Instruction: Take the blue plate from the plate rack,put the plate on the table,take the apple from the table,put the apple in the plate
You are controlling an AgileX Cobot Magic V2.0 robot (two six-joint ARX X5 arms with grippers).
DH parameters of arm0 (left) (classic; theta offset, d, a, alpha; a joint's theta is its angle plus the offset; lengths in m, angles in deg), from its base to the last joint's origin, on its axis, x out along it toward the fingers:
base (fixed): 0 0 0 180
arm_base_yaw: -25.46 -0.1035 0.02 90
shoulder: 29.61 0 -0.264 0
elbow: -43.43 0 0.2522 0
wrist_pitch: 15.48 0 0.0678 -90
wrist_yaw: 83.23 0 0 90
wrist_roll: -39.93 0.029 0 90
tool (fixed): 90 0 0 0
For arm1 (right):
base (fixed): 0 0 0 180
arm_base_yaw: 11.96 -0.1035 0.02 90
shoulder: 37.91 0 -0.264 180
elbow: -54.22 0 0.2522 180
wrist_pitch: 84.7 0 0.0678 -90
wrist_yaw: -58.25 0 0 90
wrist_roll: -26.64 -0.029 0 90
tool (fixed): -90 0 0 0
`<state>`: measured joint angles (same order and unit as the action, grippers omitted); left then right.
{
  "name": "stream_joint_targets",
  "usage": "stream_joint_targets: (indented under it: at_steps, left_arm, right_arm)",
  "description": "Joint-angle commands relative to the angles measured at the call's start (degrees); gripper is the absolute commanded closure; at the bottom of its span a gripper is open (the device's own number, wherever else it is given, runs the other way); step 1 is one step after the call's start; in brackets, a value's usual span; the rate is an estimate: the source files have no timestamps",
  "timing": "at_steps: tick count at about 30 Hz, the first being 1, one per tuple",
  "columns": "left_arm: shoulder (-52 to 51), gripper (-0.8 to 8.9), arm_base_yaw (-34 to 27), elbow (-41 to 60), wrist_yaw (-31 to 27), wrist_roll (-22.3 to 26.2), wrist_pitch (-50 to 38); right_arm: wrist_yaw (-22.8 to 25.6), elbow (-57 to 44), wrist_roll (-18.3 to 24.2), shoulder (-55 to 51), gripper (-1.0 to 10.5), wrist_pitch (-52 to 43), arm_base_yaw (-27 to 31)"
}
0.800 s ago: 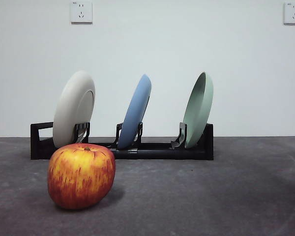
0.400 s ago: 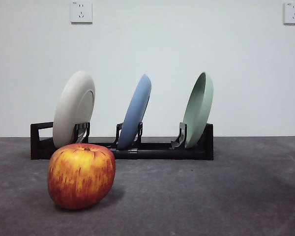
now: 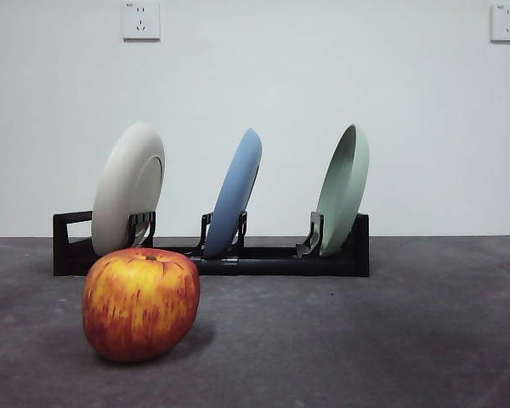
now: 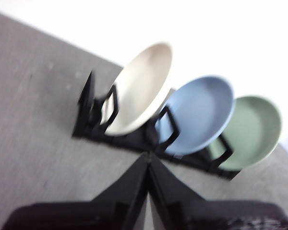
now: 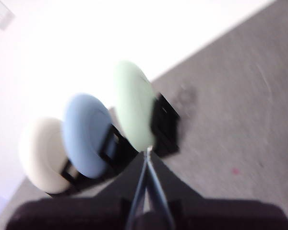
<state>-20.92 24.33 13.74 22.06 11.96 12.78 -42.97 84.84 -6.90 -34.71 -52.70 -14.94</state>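
Step one pending: blue plate (image 3: 235,192) upright in plate rack (image 3: 211,255), apple (image 3: 141,304) on tabletop; left gripper (image 4: 148,160) and right gripper (image 5: 147,155) both with jaws closed, empty; next, one must open and reach the plate's rim.

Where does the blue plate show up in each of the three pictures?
Front view: the blue plate stands edge-on in the middle slot of the plate rack.
Left wrist view: between the beige plate and green plate.
Right wrist view: again the middle one.
Shared landmark: the rack.
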Motion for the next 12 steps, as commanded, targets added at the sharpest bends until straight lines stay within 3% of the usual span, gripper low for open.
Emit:
stream_joint_targets:
  at_steps: [1, 12]
  left_arm:
    - [5.05, 8.2, -0.13, -5.66, 1.11, -0.66, 0.57]
    - [30.01, 8.18, -0.07, -28.13, 9.07, 1.18, 6.8]
  right_arm:
    - [-0.39, 6.99, -0.26, 3.26, 9.5, 3.56, 0.04]
    - [-1.38, 31.69, 12.46, 19.39, 9.5, 27.65, 0.04]
